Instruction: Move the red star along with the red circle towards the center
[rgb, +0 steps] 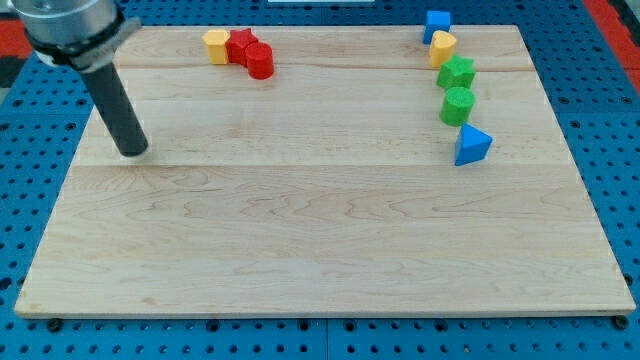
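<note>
While nothing is being touched, my tip (132, 150) is set down on the pale wooden board (320, 240) at the left side of the frame, a little above the middle. No hand is there to open or close; only a straight dark rod is seen, and nothing is held or pushed by it right now.

Up and to the right of my tip, well apart from it, three small blocks are bunched at the upper left of the frame, near the top edge of the board. A yellow block with flat sides (216, 45) is seen first, then the red star-shaped block (241, 44) just beside it, then the red round block (260, 61), which is touching the star on its lower right side. Because the two red blocks are pressed together, it is judged that they can be pushed as one.

No long side is shown by the star or the circle, so no pointing way can be told. A slanted line is made by the pair, from upper left to lower right, roughly toward the middle.

At the upper right, a blue block (436, 22), a yellow block (442, 46), a green star-like block (458, 72), a green round block (458, 104) and a blue triangle block (471, 146) are lined up, far from the job.
</note>
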